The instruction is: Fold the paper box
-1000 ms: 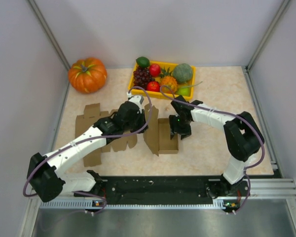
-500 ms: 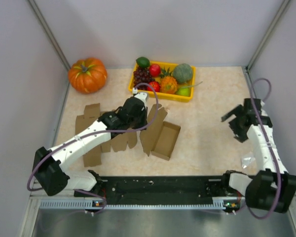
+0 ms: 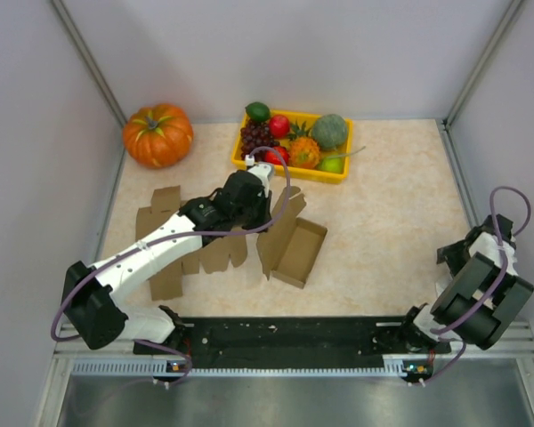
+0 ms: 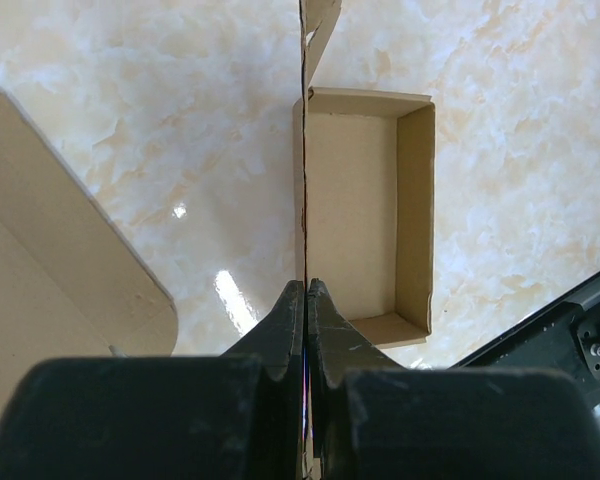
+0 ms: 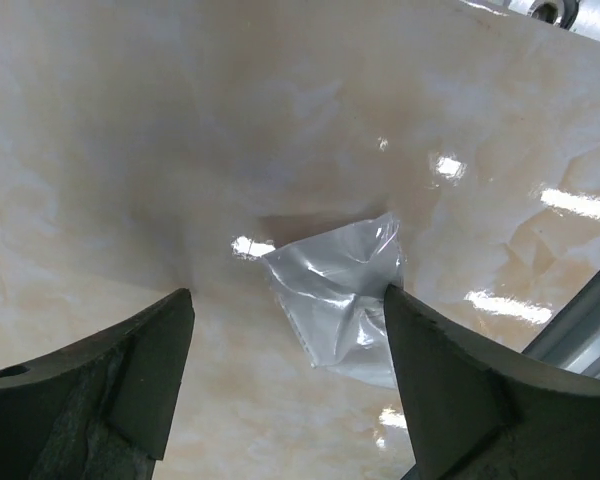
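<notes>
Mid-table, the left gripper (image 4: pixel 306 288) is clamped on the upright lid flap (image 4: pixel 303 150) of the paper box (image 4: pixel 365 240), I'd say to steady it for folding, while the right gripper (image 5: pixel 288 300) hangs wide open over a plastic bag (image 5: pixel 342 300) at the near right edge.

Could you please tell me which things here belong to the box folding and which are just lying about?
Job: half-folded brown cardboard box; left gripper, shut on its upright flap.
Lying about: flat brown cardboard blank, orange pumpkin, yellow fruit tray, crumpled clear plastic bag below the open right gripper.
</notes>
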`<control>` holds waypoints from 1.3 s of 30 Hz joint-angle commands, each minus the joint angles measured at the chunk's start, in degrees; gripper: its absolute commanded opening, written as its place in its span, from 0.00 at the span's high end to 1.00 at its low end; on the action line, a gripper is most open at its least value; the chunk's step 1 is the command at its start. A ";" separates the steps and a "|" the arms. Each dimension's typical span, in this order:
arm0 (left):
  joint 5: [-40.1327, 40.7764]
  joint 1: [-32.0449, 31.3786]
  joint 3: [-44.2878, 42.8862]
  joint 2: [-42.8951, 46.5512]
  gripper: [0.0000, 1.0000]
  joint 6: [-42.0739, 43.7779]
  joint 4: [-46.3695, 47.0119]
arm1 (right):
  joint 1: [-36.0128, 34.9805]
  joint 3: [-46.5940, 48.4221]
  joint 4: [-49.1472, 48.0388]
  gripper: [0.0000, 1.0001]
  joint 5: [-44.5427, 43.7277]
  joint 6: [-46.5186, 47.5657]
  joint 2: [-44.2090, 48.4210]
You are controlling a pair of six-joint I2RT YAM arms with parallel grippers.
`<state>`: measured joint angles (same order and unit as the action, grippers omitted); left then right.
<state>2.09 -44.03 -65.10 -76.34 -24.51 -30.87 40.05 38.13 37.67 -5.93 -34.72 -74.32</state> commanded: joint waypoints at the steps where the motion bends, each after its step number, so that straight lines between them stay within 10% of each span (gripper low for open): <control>1: -1.12 -0.27 -3.36 0.22 1.00 0.78 1.96 | -1.37 -1.04 -6.38 0.24 0.23 3.17 -4.15; 6: -0.68 -0.27 -5.03 -0.04 1.00 0.69 0.99 | -4.54 -3.06 -5.94 0.24 -2.84 0.27 -6.36; 8: 0.11 -0.27 -5.21 0.48 1.00 0.69 0.90 | -5.68 -3.15 -6.03 0.46 -2.07 0.09 -6.01; 21: 1.60 -0.35 -4.86 0.40 1.00 1.31 1.43 | -17.09 -0.69 -3.92 0.99 -1.62 0.97 -3.82; 38: 2.22 -0.27 -2.58 0.13 1.00 0.08 3.63 | -47.17 12.75 7.57 1.00 4.36 -2.37 9.90; 39: 2.13 -0.35 -2.49 0.13 1.00 0.17 3.54 | -46.48 13.63 8.55 0.82 2.61 -1.41 9.38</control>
<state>3.55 -44.10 -68.18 -76.53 -23.99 -30.72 -3.99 46.28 42.19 -2.39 -35.88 -65.63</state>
